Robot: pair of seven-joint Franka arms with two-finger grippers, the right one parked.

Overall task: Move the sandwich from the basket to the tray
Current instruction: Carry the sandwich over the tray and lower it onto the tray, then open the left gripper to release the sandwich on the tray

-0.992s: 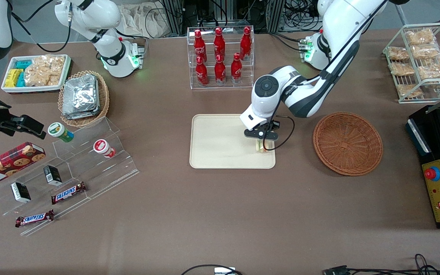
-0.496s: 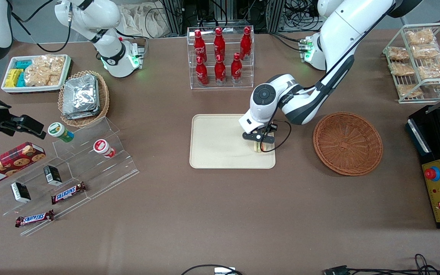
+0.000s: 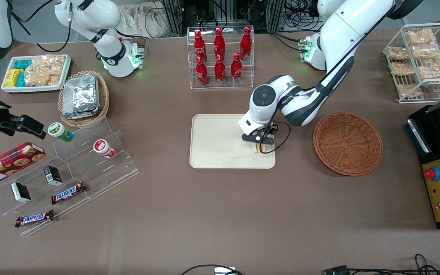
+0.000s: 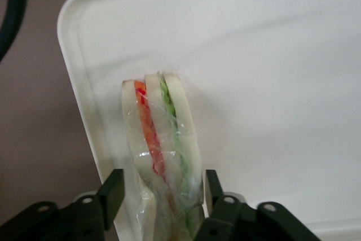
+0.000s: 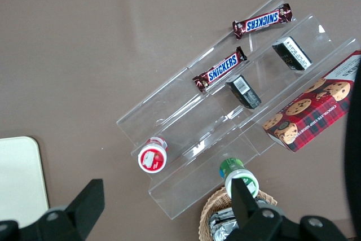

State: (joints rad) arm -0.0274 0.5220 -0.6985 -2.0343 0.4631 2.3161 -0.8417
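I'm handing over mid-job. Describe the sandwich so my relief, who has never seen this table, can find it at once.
Find the flat cream-beige plastic tray mid-table, nearer the camera than the rack of red bottles. At the tray's corner closest to the round reddish-brown wicker basket, the left arm's gripper straddles the clear-wrapped white-bread wedge sandwich. Orange and green filling stripes mark it.

The sandwich (image 4: 162, 156) sits in clear, glossy crinkled wrap on the smooth matt plastic tray (image 3: 212, 152). The end effector (image 3: 258, 144) is matt black beside the rough woven wicker basket (image 3: 347, 143); the table (image 3: 204, 214) looks matt brown.
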